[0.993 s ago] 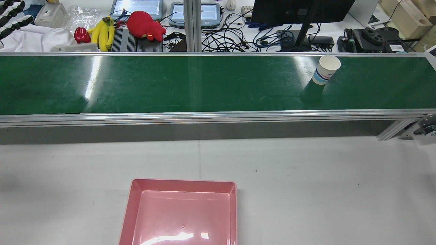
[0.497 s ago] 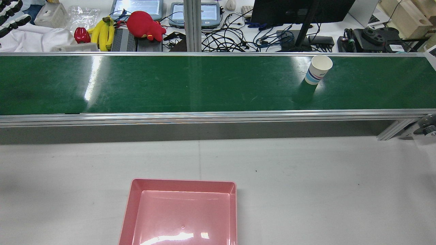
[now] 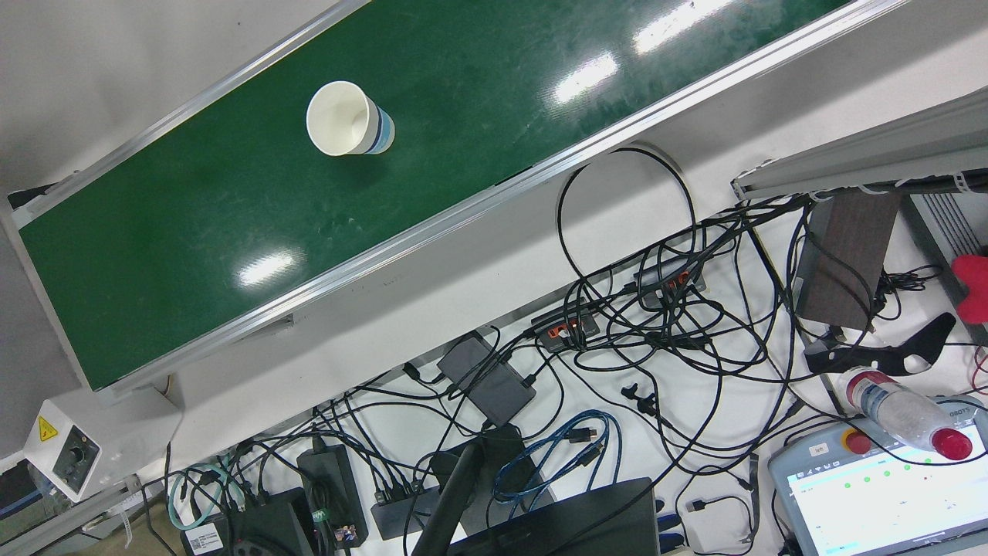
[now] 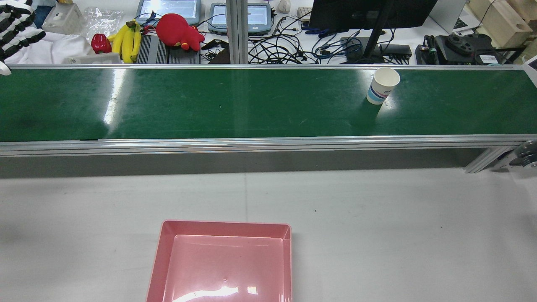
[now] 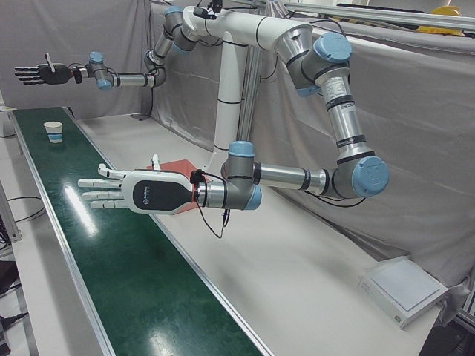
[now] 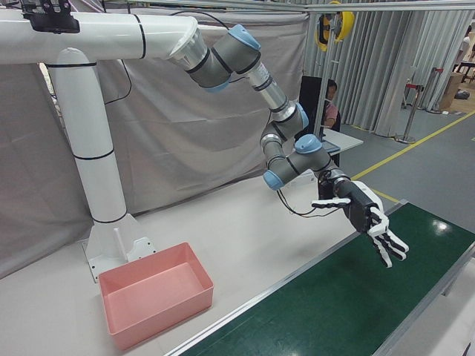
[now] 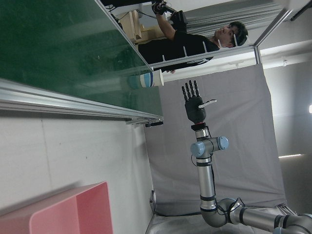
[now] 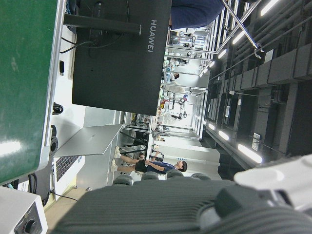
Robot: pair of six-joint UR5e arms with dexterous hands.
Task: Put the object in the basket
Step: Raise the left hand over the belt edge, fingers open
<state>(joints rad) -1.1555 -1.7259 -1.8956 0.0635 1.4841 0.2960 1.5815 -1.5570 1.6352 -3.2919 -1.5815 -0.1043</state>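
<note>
The pale grey desk (image 4: pixel 377 230) fills the near half of the rear view, and the long green conveyor belt (image 4: pixel 209 105) runs across its far side. In the left-front view the left arm (image 5: pixel 297 178) reaches out from the white pedestal with its forearm level. The right arm (image 5: pixel 126 78) stretches level too, far down the line. The pink basket (image 4: pixel 226 224) sits empty on the desk, well short of the belt. The left robot hand (image 5: pixel 141 193) hovers above the belt, fingers straight and fanned apart, thumb raised, holding nothing. The right robot hand (image 5: pixel 37 74) hangs high over the belt's far end, likewise spread and empty, clear of the cup. The paper cup (image 4: pixel 382 86) stands upright on the belt about midway across its width, well apart from both hands.
</note>
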